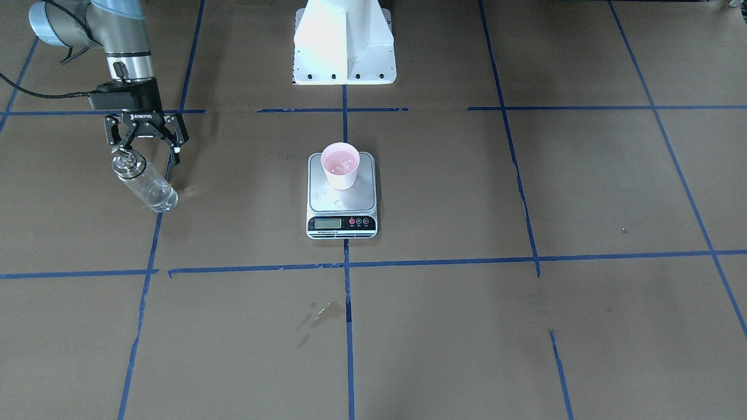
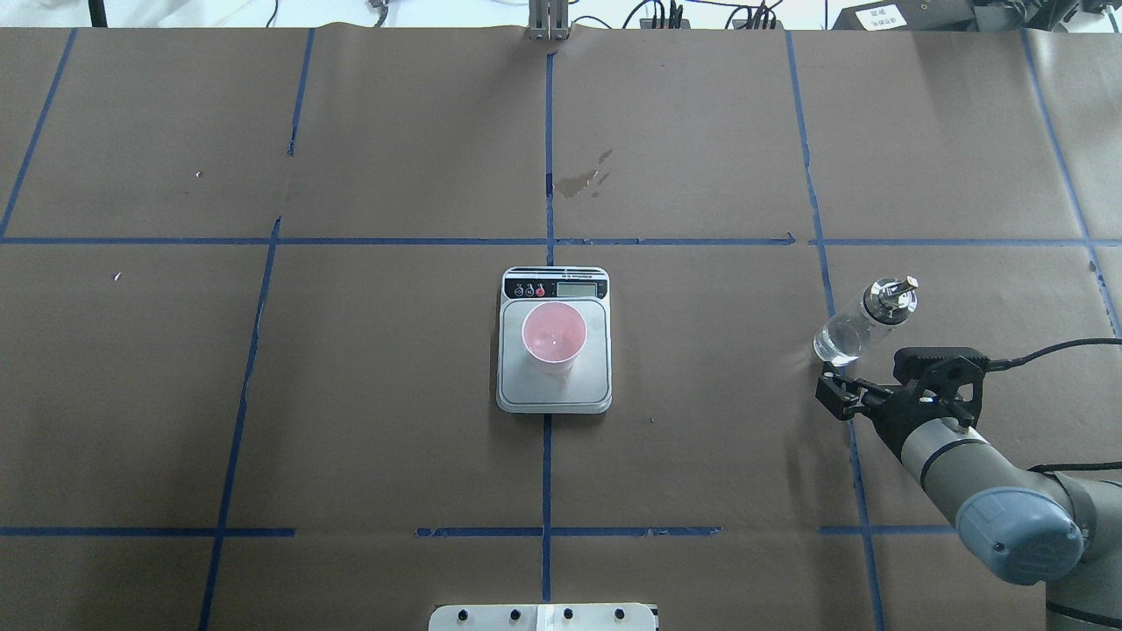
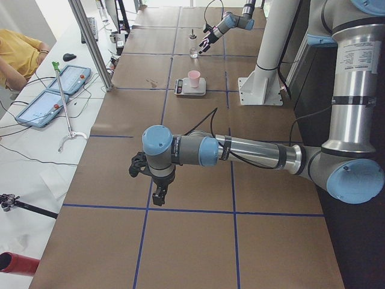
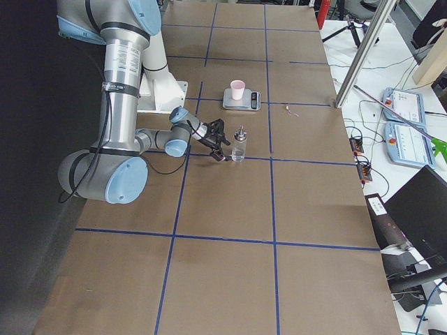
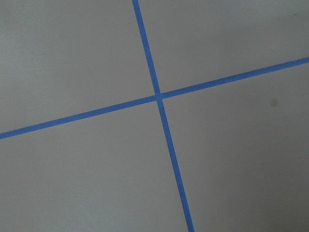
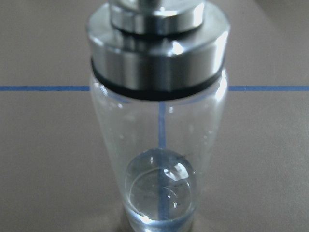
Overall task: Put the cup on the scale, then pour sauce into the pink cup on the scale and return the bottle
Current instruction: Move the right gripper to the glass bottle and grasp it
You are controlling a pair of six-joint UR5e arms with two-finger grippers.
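Observation:
The pink cup stands upright on the silver scale at the table's middle, also in the overhead view as cup on scale. The clear bottle with its silver pourer cap stands upright on the table at my right side; a little clear sauce lies at its bottom. My right gripper is open, just behind the bottle on the robot's side and not gripping it. My left gripper hangs over bare table far from the scale; it is open.
Blue tape lines grid the brown table. A small wet stain lies beyond the scale on the operators' side. The white robot base stands behind the scale. The left wrist view shows only a tape cross.

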